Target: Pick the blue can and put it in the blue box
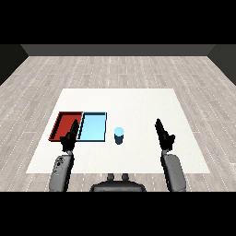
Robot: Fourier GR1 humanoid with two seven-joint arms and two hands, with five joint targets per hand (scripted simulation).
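I see the blue can [119,135] standing upright on the white table [138,106], about midway between my two hands – it sits well to the left of the right robot hand [164,133] and a little ahead of it, with bare table between them. Nothing touches the can. Just beside it, on the side toward the left robot hand [69,138], lies the light blue tray [93,126]; a narrow strip of table separates the can from the tray's near right corner. The red tray [64,124] lies against the blue one's left side, so the two sit side by side.

My left robot hand hovers over the near edge of the red tray, close to the seam between the trays, its fingers straight and pointing forward, holding nothing. The blue tray is just to its right and the can beyond that.

My right robot hand is out over open table, fingers also straight and extended forward, thumb slightly apart, holding nothing. Both grey forearms – left [61,170], right [173,171] – come in from the lower corners. Around the table I see a grey plank floor [115,69]
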